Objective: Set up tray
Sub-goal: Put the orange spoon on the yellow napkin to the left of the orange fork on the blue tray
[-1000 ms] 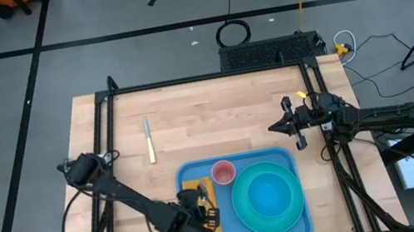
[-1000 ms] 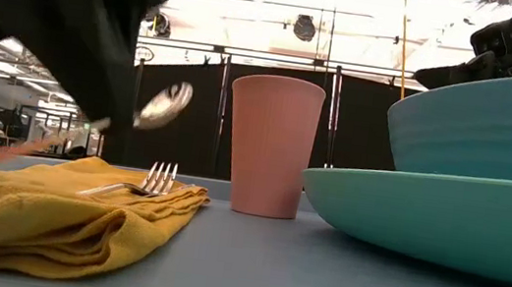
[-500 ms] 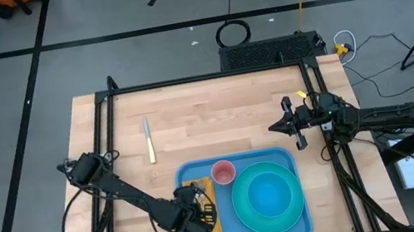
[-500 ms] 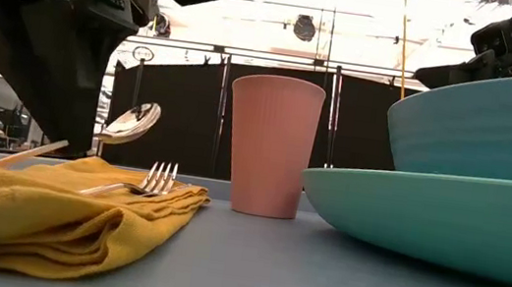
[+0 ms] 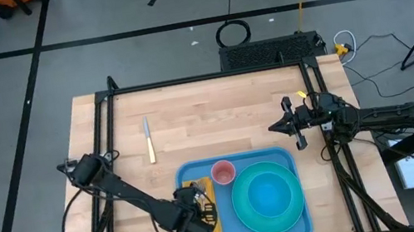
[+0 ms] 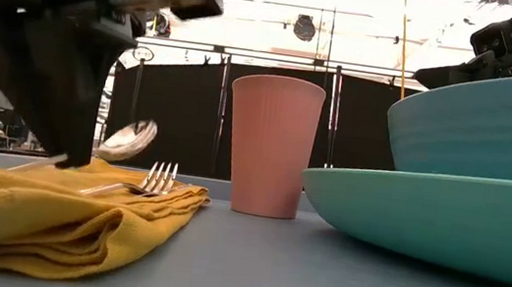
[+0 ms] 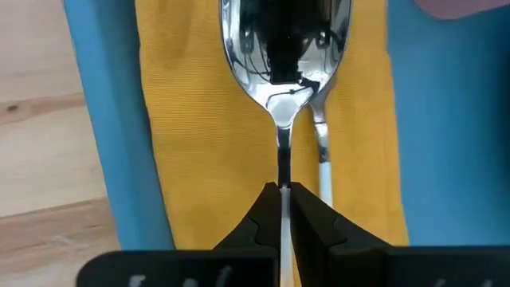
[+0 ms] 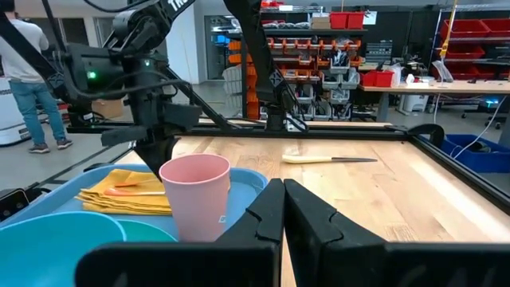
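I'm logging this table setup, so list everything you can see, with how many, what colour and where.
tray: one, blue, near edge of the wooden table
napkin: one, yellow, folded on the tray's left part
fork: one, silver, lying on the napkin
spoon: one, silver, held over the napkin beside the fork
cup: one, pink, upright on the tray next to the plate
plate: one, teal, on the tray's right part
bowl: one, teal, on the plate
knife: one, pale handle, on bare table, far left of the tray
left end effector: shut on the spoon
right end effector: shut, waiting beyond the tray's right corner
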You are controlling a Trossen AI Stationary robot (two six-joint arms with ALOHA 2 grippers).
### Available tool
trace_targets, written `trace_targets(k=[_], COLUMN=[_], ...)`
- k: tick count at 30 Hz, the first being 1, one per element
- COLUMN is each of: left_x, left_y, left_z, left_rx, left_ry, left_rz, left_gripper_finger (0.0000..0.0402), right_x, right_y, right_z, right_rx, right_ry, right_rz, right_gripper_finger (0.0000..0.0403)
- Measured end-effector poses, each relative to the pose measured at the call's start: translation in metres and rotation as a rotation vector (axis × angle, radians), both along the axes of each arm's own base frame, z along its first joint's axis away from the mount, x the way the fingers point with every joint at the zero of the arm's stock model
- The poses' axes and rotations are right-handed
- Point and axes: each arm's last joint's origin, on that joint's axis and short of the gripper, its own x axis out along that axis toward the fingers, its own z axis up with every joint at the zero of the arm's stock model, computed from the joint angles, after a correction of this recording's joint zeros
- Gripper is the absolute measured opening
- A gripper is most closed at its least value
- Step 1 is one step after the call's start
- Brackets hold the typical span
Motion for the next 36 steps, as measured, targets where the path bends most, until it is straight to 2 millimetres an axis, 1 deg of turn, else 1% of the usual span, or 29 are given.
trace_targets(k=[6, 9, 14, 17, 27, 32, 36], left_x=[0.004, 0.005, 0.005, 0.005, 0.006, 0.006, 0.008], left_y=[-0.003, -0.003, -0.001, -0.001, -0.001, -0.003, 0.001], left_z=[-0.016, -0.017, -0.018, -0.018, -0.018, -0.018, -0.018], left_rx=[-0.030, -0.039, -0.022, -0.013, -0.017, -0.006, -0.005], left_ry=[0.037, 0.045, 0.037, 0.040, 0.013, 0.013, 0.029], left_rz=[-0.002, 0.002, 0.014, 0.016, 0.044, -0.002, -0.032], left_gripper_finger=[0.0009, 0.0011, 0.0054, 0.0069, 0.0075, 0.0075, 0.0076], right_x=[0.000, 0.000, 0.000, 0.000, 0.000, 0.000, 0.000], right_y=[0.000, 0.000, 0.000, 0.000, 0.000, 0.000, 0.000], right_z=[0.000, -0.001, -0.001, -0.001, -0.001, -0.001, -0.001], right_rx=[0.001, 0.002, 0.002, 0.002, 0.002, 0.002, 0.002], right_ry=[0.002, 0.007, 0.007, 0.007, 0.007, 0.007, 0.007], right_rz=[0.000, 0.000, 0.000, 0.000, 0.000, 0.000, 0.000], right_gripper_finger=[0.0000, 0.0000, 0.0000, 0.0000, 0.0000, 0.0000, 0.0000])
